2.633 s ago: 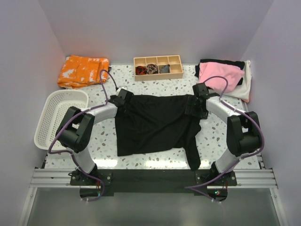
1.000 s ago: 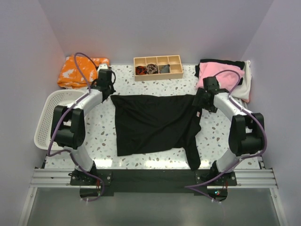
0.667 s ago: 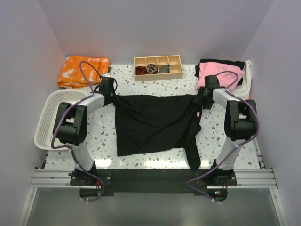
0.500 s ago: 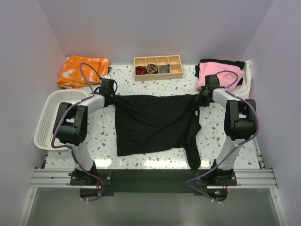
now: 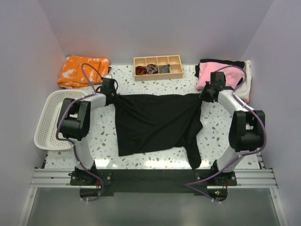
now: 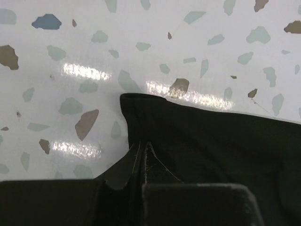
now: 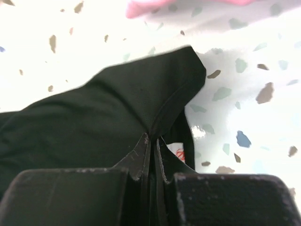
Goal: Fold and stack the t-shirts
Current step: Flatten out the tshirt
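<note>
On table (image 5: 106,136), black t-shirt (image 5: 157,123) lies spread flat between both arms. Left gripper (image 5: 113,94) clenched on far-left corner. Right gripper (image 5: 206,95) clenched on far-right corner, just beside pink t-shirt pile (image 5: 221,75). I judge risks: thin pinch slipping once cloth lifts, uneven pull skewing fold, right arm snagging pile.

spread t-shirt (image 5: 157,122) at centre, basket (image 5: 51,113) left, tray (image 5: 158,76) behind, t-shirt pile (image 5: 231,70) back right

Left arm (image 5: 75,125) and right arm (image 5: 245,132) had silver links, black joints, looping purple cables; left tool (image 6: 142,147) and right tool (image 7: 151,139) were matte black.
</note>
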Controlling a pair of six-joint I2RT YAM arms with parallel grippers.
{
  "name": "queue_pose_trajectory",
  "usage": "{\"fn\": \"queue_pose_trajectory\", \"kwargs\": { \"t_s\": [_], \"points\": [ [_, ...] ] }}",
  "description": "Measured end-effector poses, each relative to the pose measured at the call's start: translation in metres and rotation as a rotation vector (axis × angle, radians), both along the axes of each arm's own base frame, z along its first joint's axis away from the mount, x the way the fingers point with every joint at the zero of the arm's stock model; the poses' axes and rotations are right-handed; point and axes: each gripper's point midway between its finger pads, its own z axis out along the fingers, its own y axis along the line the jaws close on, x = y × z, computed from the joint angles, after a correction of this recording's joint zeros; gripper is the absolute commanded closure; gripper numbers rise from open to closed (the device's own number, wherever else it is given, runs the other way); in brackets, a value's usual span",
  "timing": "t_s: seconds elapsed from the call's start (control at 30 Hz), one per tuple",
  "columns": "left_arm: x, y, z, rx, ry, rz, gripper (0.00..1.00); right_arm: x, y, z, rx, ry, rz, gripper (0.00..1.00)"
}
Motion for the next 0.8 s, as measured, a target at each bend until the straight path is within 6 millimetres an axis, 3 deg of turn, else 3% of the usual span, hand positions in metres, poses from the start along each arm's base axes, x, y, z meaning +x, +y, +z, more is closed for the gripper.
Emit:
{"fn": "queue_pose_trajectory", "kwargs": {
  "t_s": [0.17, 0.2, 0.3, 0.33, 0.47, 0.8],
  "points": [
    [0.016, 0.009, 0.003, -0.014, -0.017, 0.014, 1.0, -0.005, -0.006, 0.039, -0.031, -0.075, -0.007, 1.0],
    [0.017, 0.011, 0.004, -0.017, -0.019, 0.016, 0.88, -0.005, -0.007, 0.04, -0.036, -0.077, -0.009, 0.98],
    [0.019, 0.012, 0.005, -0.03, -0.021, 0.01, 0.68, -0.008, -0.008, 0.036, -0.042, -0.058, -0.007, 0.92],
    [0.018, 0.009, 0.006, -0.041, -0.02, 0.002, 0.67, -0.01, -0.008, 0.033, -0.044, -0.047, -0.005, 0.87],
    [0.015, -0.003, 0.009, -0.099, -0.034, -0.041, 0.64, -0.01, -0.008, 0.025, -0.045, -0.024, -0.002, 0.83],
    [-0.003, -0.029, 0.009, -0.238, -0.027, -0.121, 0.64, -0.014, -0.007, 0.002, -0.045, 0.04, 0.006, 0.81]
  ]
}}
